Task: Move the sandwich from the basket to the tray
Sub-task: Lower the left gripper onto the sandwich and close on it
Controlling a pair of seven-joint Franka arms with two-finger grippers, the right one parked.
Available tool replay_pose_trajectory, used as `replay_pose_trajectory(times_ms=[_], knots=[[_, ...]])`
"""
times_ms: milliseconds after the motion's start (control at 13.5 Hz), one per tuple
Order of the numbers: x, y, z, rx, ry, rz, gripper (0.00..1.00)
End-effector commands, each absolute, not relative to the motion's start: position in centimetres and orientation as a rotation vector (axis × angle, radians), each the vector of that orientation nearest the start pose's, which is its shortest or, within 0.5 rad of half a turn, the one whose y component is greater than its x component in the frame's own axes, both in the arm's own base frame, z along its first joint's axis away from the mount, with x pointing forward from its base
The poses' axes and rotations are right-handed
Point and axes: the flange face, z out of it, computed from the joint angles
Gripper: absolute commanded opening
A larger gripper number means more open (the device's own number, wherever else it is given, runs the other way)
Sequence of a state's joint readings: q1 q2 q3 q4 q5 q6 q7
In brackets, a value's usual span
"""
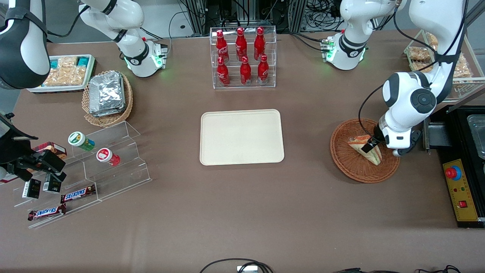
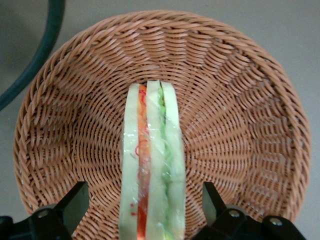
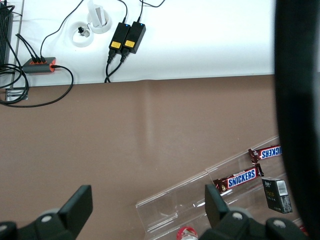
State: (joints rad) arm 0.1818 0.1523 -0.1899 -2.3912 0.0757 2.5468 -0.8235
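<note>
Desk (image 1: 242, 212) carries everything; the tray (image 1: 241, 137) sits mid-desk, bare, nothing on it yet. Basket (image 1: 352, 167) is toward the working arm's end of the desk, well apart from the tray. Left arm is bent down over the basket, gripper (image 1: 369, 146) still above the sandwich (image 1: 373, 155). Sandwich is in the basket, lying on the weave. Wrist cam: fingers (image 2: 75, 202) spread wide, one on each side of the sandwich (image 2: 152, 170), a clear gap on both sides, no contact visible, so not gripped. Basket (image 2: 240, 90) fills the wrist view, sandwich roughly centred between the fingers, layers running along the gripper's line of sight. Progress: approach not done yet, alignment looks good; grasp, lift, carry across to the tray and release are all still to do. Next move, I'd guess: come down, then close on the bread faces, gently, since the wrap is slick and the bread is soft. Early in the task, call it under a third.
</note>
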Motion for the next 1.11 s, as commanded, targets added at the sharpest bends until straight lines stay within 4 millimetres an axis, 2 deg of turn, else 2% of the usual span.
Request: replay_pose_trajectory(times_ms=[0,296,370,444,519,815,1037], knots=[[49.8,-0.3,24.0,-2.91,-1.184,-0.038,1.0],[49.9,-0.3,22.4,-2.907,-1.216,-0.034,1.0],[49.9,-0.3,22.1,-2.905,-1.221,-0.026,0.9],[49.9,-0.3,22.0,-2.899,-1.236,-0.021,0.42],[50.0,-0.3,21.9,-2.887,-1.266,-0.02,0.01],[50.2,-0.4,21.9,-2.888,-1.262,-0.02,0.0],[50.9,-0.3,23.6,-2.877,-1.255,-0.014,0.0]])
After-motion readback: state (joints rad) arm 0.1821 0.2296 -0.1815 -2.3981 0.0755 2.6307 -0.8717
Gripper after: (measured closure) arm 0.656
